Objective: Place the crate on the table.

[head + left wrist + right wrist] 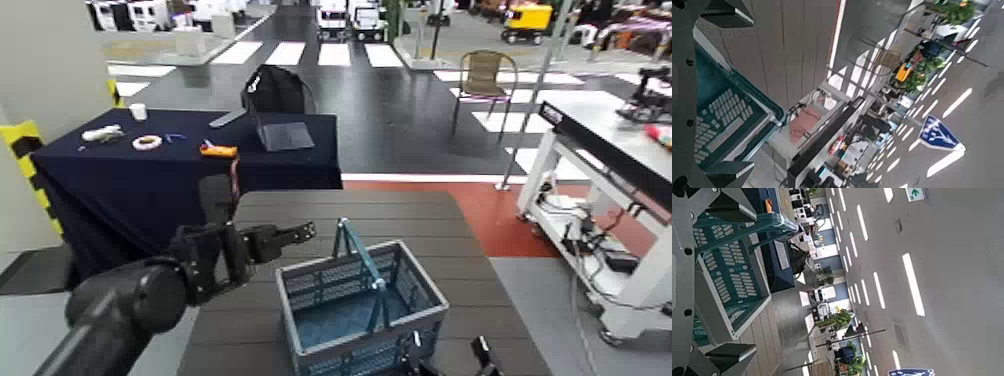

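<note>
Right hand (pixel 447 355) sits at the near rim of the crate (pixel 360 305), fingers spread.
Crate rests on the brown desk (pixel 400 215), its long axis running left to right, 2 teal handles up. Left hand (pixel 300 233) hovers beside the far-left corner, fingers parted, gripping nothing. Both hands look free, so the placing seems done; the right is nearer.
</note>
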### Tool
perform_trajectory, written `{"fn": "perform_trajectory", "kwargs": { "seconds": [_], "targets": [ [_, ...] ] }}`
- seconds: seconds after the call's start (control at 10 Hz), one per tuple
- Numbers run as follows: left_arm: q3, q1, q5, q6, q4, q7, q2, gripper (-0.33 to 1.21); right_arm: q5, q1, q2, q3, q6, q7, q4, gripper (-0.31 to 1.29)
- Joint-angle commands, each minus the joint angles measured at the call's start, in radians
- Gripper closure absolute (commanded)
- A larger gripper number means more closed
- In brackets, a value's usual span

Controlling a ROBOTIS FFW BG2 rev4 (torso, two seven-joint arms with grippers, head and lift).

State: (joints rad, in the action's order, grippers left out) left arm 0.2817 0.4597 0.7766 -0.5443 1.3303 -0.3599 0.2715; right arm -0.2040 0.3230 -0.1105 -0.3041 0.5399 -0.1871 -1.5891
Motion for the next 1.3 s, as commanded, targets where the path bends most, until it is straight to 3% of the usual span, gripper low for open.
{"fn": "perform_trajectory", "kwargs": {
  "seconds": [0.1, 0.3, 0.5, 1.3],
  "targets": [
    [-0.082, -0.159, -0.096, 0.106, 0.210, 0.116, 0.002, 0.05, 0.000, 0.004, 0.000, 0.006, 0.000, 0.000, -0.003, 0.13],
    [-0.133, -0.285, -0.208, 0.211, 0.329, 0.202, -0.024, 0.05, 0.003, 0.007, 0.002, 0.010, -0.003, 0.000, -0.005, 0.13],
    [-0.137, -0.385, -0.303, 0.339, 0.409, 0.291, -0.029, 0.05, 0.009, 0.010, 0.003, 0.014, -0.005, 0.000, -0.008, 0.13],
    [-0.093, -0.681, -0.473, 0.721, 0.454, 0.461, -0.043, 0.07, 0.066, 0.030, 0.015, 0.043, -0.003, -0.011, -0.026, 0.13]
  ]
}}
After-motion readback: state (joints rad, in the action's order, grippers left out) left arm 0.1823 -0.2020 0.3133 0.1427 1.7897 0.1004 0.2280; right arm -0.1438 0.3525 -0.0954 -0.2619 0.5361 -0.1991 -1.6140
